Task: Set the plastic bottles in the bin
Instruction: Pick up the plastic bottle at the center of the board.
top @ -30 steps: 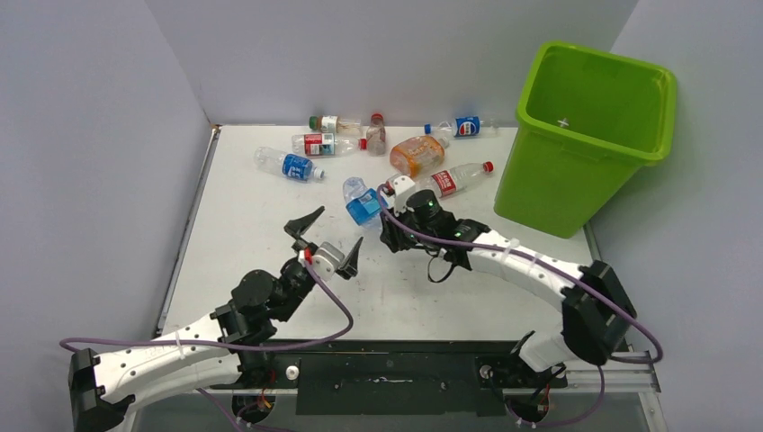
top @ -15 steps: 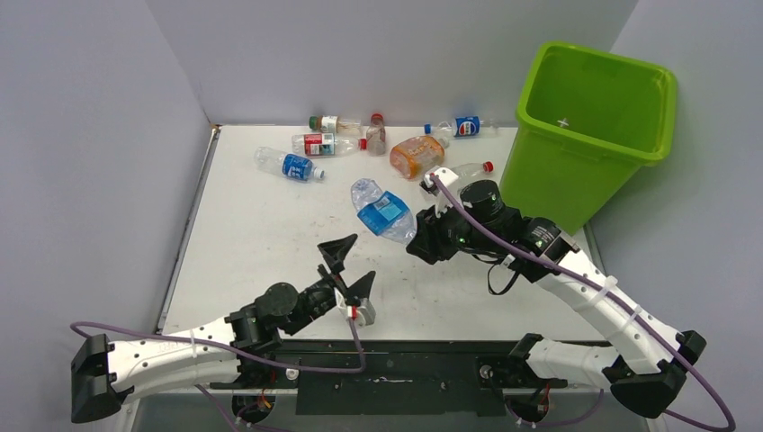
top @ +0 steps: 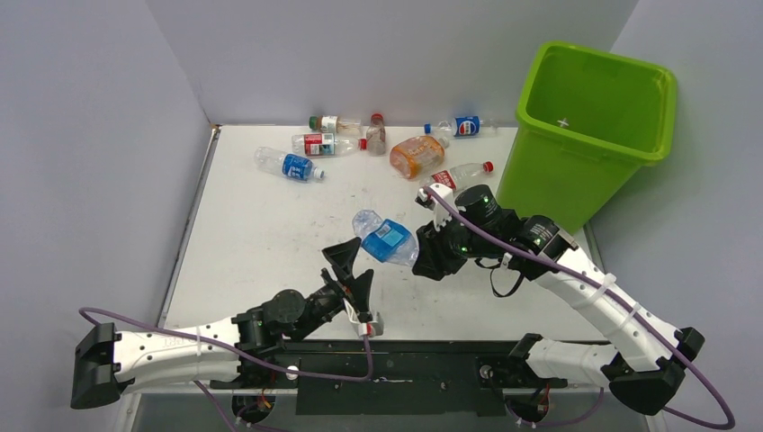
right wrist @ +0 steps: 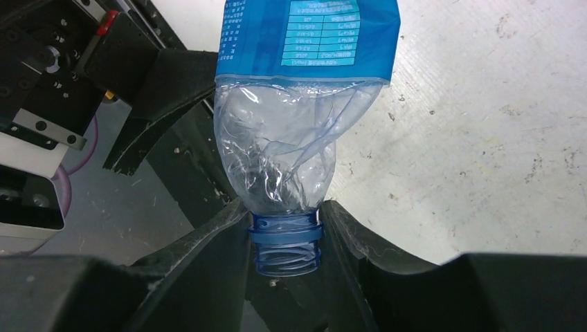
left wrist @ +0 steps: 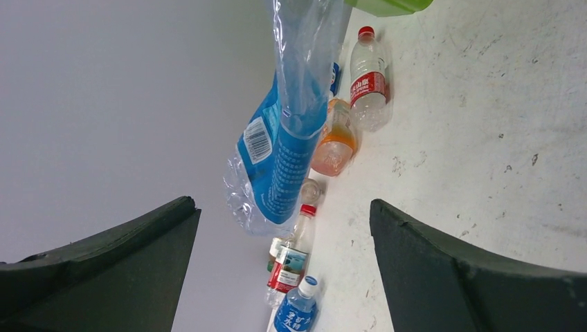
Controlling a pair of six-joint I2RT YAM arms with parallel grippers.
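Within right claw [right wrist: 286,232] sits crushed bottle [right wrist: 277,155], neck-first.

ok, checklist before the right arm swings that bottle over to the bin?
1. Right gripper clamped on the neck of the crushed blue-label bottle: ok.
2. Bottle lifted off the table: ok.
3. Left gripper open, not gripping the bottle: ok.
4. Left gripper clear of the bottle: cannot tell, its open fingers sit close to the bottle's base.
5. Bin upright, mouth open: ok.
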